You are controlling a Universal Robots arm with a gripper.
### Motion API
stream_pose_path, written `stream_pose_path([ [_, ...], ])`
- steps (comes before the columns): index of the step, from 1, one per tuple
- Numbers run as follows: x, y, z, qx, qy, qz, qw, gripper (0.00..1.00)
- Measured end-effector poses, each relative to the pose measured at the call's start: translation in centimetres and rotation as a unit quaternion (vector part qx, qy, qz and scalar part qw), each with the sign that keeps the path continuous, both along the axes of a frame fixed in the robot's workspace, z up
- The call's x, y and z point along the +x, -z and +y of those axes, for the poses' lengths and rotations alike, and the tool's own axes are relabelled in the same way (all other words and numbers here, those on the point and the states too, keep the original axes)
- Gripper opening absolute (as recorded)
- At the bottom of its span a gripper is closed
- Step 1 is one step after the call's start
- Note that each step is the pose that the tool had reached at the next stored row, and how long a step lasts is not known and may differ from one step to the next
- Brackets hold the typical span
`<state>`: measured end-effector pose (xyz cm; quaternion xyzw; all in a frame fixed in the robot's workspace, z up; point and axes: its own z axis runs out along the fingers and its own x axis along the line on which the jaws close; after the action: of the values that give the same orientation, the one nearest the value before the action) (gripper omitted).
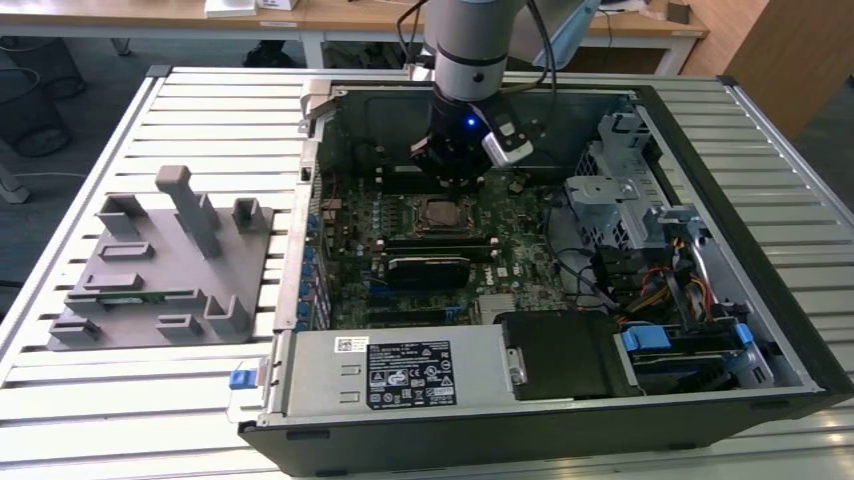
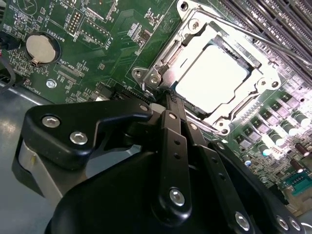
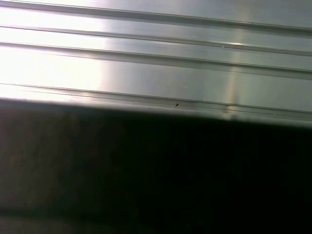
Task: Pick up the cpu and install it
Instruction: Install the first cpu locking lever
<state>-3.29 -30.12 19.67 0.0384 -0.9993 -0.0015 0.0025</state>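
The cpu (image 2: pixel 212 78) is a silvery square that lies flat in the motherboard socket (image 2: pixel 161 58), with the metal frame around its rim. In the exterior view the cpu (image 1: pixel 441 213) sits in the middle of the board inside the open computer case (image 1: pixel 747 300). My gripper (image 1: pixel 461 180) hangs just behind it, low over the board. In the second wrist view the black fingers (image 2: pixel 170 126) converge at the gripper (image 2: pixel 163 97) tip by a corner of the socket frame, close to a thin wire lever end. They are shut with nothing between them.
A grey tray (image 1: pixel 147 270) with upright posts and a thin green strip (image 1: pixel 134 295) stands on the slatted table at the exterior view's left. Inside the case are a power supply (image 1: pixel 400 365), drive cages (image 1: pixel 614 200) and cables. The first wrist view faces pale metal slats (image 3: pixel 156 63).
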Motion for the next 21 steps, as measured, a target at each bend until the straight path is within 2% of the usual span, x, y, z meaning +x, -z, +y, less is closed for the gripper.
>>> stream_pose_path([
  [4, 0.0, 0.08, 0.0, -0.0001, 0.0, 0.0005, 1.0, 0.11],
  [7, 0.0, 0.09, 0.01, 0.006, 0.0, 0.001, 1.0, 0.11],
  [10, 0.0, 0.07, 0.03, 0.0098, 0.0, 0.001, 1.0, 0.11],
  [21, 0.01, -0.35, 0.03, 0.0146, 0.0, 0.001, 0.9999, 0.11],
])
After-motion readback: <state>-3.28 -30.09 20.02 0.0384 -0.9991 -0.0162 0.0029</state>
